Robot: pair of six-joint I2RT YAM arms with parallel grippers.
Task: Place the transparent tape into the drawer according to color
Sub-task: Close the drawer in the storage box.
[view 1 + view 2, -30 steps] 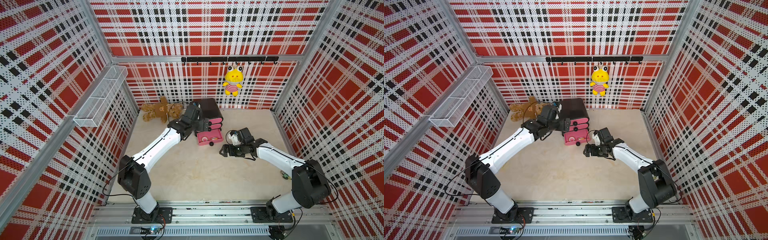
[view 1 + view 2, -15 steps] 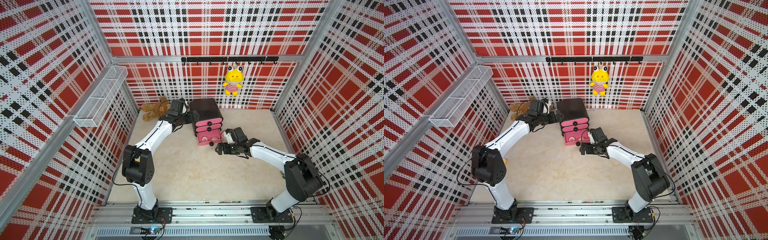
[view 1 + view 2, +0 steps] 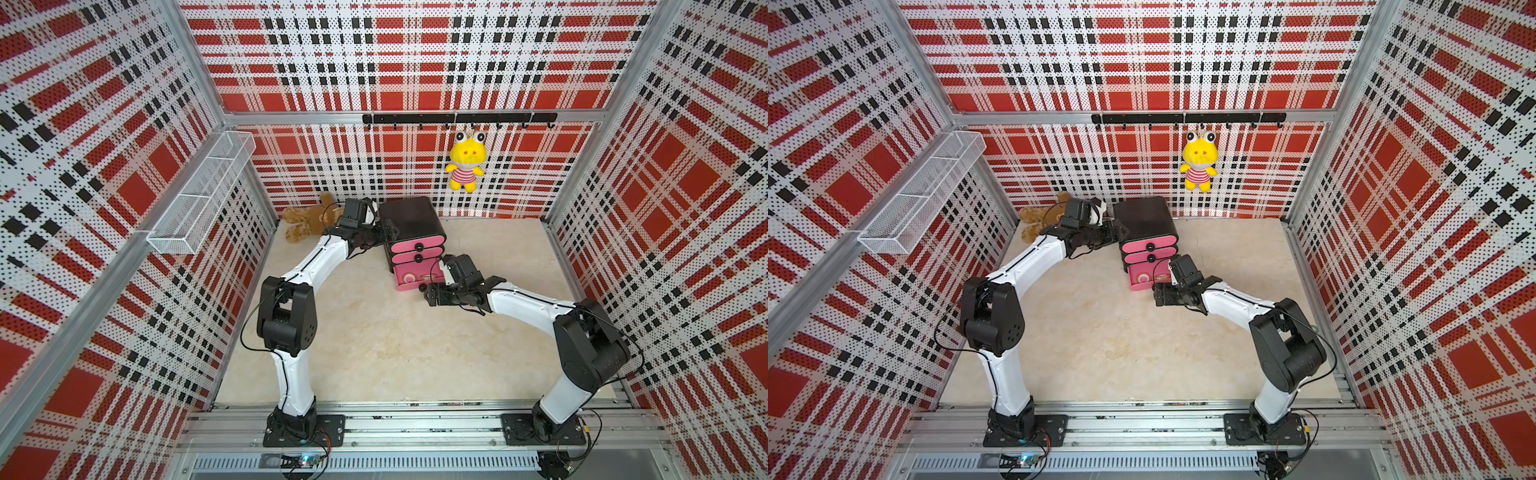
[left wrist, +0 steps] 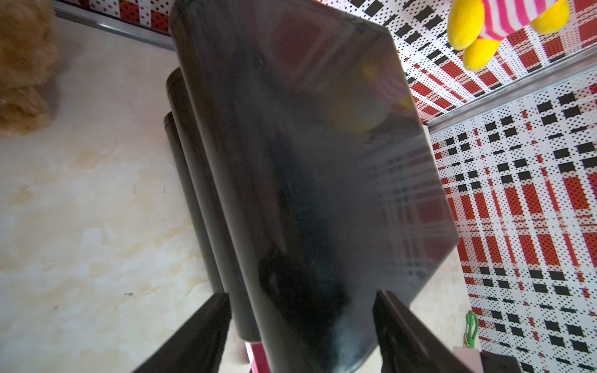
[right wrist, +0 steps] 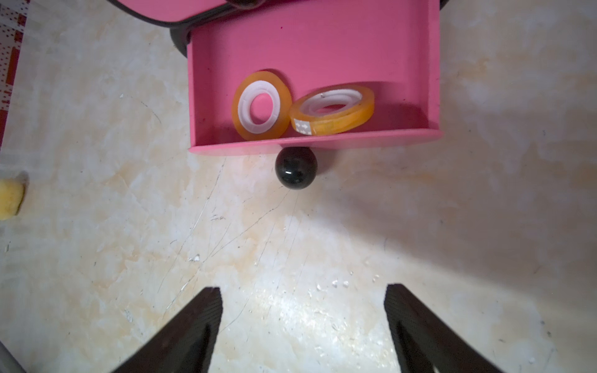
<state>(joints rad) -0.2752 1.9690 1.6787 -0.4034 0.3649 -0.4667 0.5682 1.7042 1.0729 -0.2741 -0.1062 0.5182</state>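
Closing stage, judging by layout: small black rounded-corner chest with three pink drawer fronts (image 3: 409, 220) sits at the back of the beige marbled counter (image 3: 374, 340). Its bottom drawer (image 5: 323, 48) is pulled out, the two above it shut. Two orange transparent tape rings with white cores are inside, against the drawer front: one flat (image 5: 244, 108), one tilted (image 5: 336, 121) and touching it. No other tape rings visible anywhere, likely already sorted, can't confirm. Right end effector (image 5: 302, 287) is in front of the chest, wide and empty, lined up with the bottom drawer's round black knob (image 5: 296, 167) but apart from it. Left end effector (image 4: 302, 294) is at the chest's side, jaws straddling the black shell; can't tell if it is clamped. Next move calls for the right end effector to go straight in on the knob and push the drawer shut, with the left bracing the chest against sliding.
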